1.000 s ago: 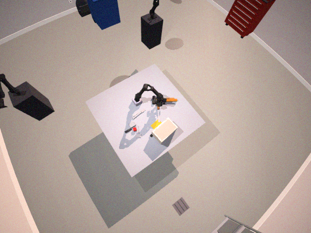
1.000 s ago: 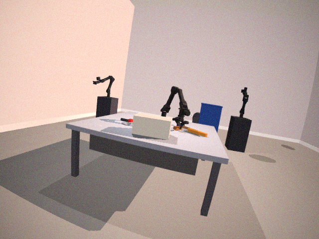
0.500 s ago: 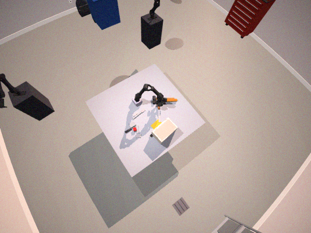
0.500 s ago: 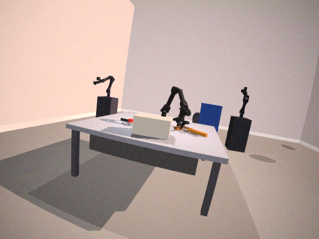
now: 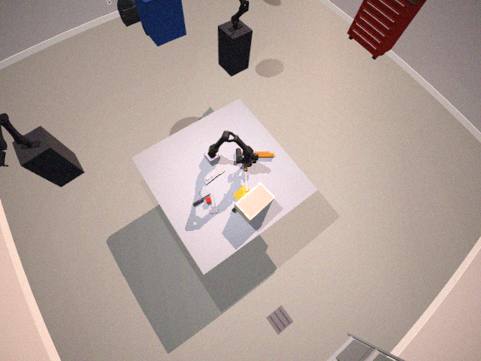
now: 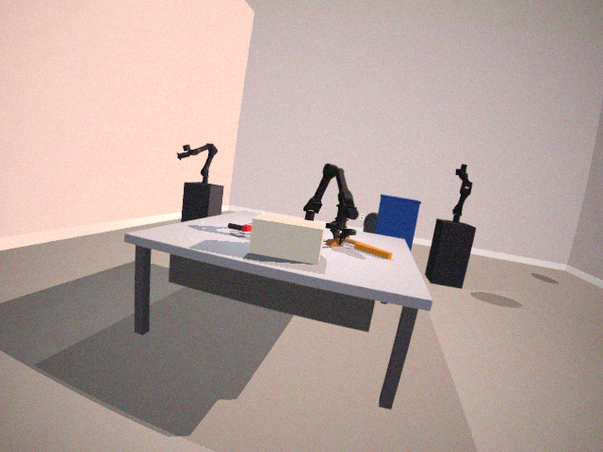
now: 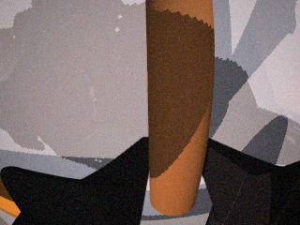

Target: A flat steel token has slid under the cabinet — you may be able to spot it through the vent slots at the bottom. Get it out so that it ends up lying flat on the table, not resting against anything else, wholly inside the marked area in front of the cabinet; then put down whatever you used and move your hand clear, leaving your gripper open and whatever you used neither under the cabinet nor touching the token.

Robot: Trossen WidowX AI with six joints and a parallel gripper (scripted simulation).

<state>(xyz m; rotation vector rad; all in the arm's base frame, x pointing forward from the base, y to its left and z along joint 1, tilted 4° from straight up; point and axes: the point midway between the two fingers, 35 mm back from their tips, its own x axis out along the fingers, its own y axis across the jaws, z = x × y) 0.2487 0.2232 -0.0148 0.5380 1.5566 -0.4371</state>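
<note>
On a pale, smooth tabletop [image 5: 170,167] [image 6: 380,277], at left in the top view, lies a dark-handled tool [image 5: 199,201] [image 6: 236,226] with a red block-shaped part. Right of it, a flat yellow patch [image 5: 240,192] adjoins a boxy cream cabinet [image 5: 254,201] [image 6: 287,238]; the exterior view hides that patch behind the cabinet. Farther right, the black claw [image 5: 246,168] [image 6: 339,242] [image 7: 177,187] is clamped on a rounded orange handle [image 5: 245,169] [image 6: 334,242] [image 7: 180,94], whose smooth curve only the wrist view shows closely. Rightmost is a long orange bar [image 5: 264,154] [image 6: 372,249]. I cannot make out the steel token anywhere.
</note>
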